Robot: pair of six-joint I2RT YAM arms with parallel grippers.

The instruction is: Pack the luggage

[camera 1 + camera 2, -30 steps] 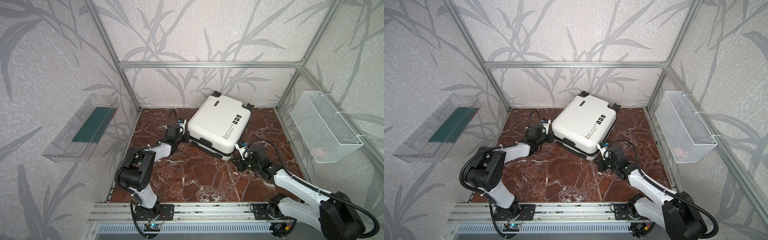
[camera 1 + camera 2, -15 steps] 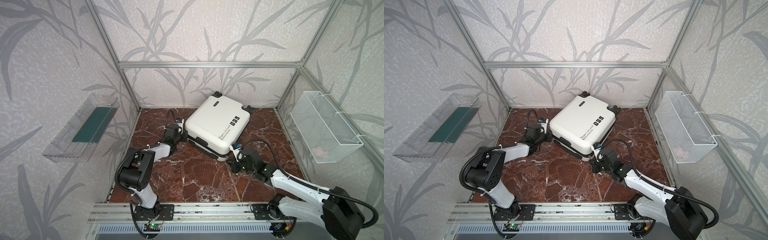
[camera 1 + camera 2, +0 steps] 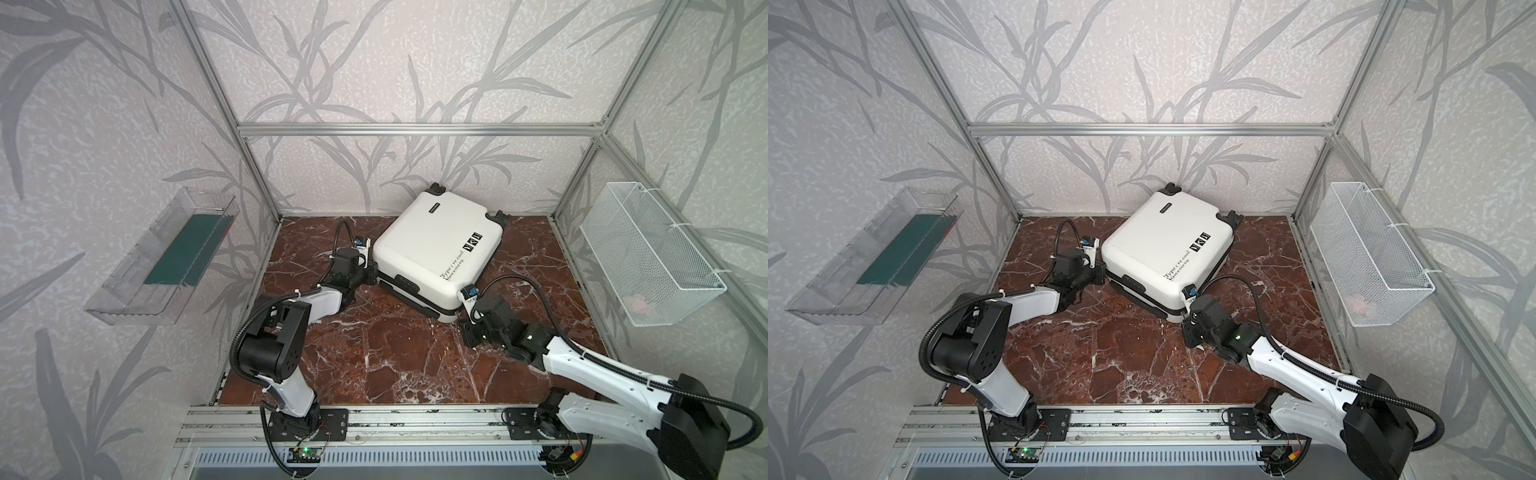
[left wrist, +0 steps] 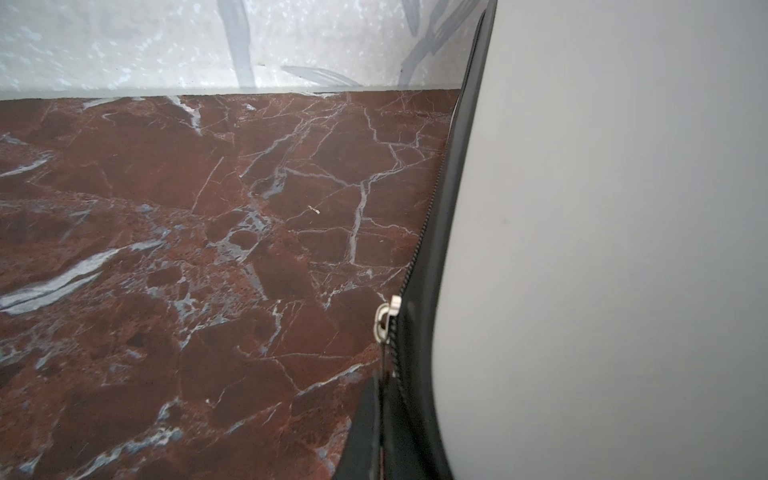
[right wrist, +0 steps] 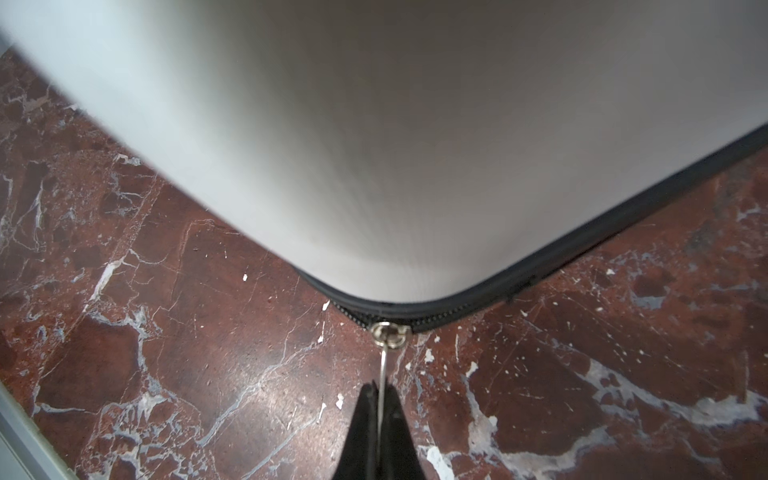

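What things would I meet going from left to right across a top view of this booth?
Clear plastic wall tray → left gripper → white suitcase → white wire mesh basket. The right gripper sits at the suitcase's near corner, so it comes between the suitcase and the basket in the order.

It is a robot lab booth: metal frame, papered walls, left arm and right arm bolted to a rail.

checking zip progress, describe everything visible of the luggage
The luggage is a white hard-shell suitcase, lid down, lying flat and diagonal on the marble table, black wheels toward the back wall, black text on top, black zipper seam. The right end effector pinches its zipper pull at the near corner; the left end effector is shut by another slider.
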